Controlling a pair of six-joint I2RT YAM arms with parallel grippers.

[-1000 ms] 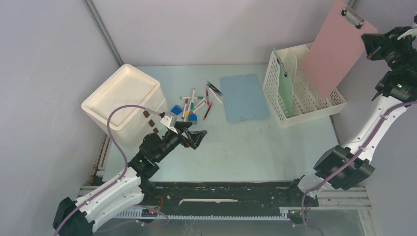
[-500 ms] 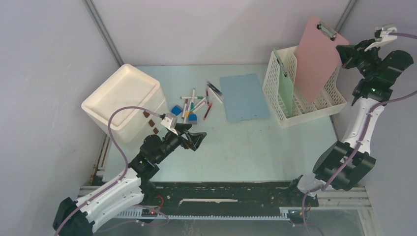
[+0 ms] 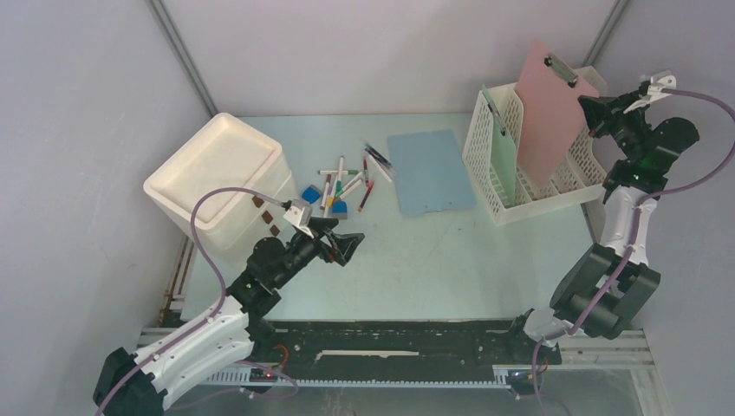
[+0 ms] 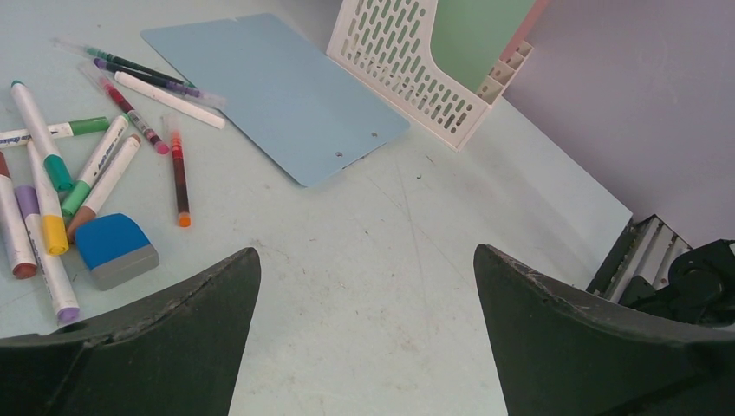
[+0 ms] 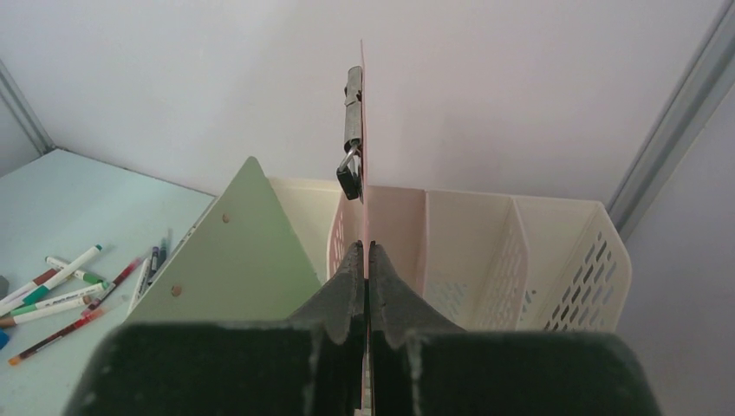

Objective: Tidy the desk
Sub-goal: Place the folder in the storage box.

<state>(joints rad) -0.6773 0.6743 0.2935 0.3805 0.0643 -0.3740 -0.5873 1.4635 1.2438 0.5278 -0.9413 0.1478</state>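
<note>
Right wrist: pink clipboard (image 5: pixel 353 113) edge-on in gripper (image 5: pixel 367 249)

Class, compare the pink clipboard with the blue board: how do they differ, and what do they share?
The pink clipboard stands upright in the rack; the blue board lies flat on the desk. The right gripper is shut on the pink one; nothing holds the blue one. The pink one shows a metal clip, the blue one none. Both are thin rectangles.

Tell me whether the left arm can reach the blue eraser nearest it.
Probably yes. The left end effector is open and empty, hovering close to the blue eraser, with only bare desk between them.
</note>
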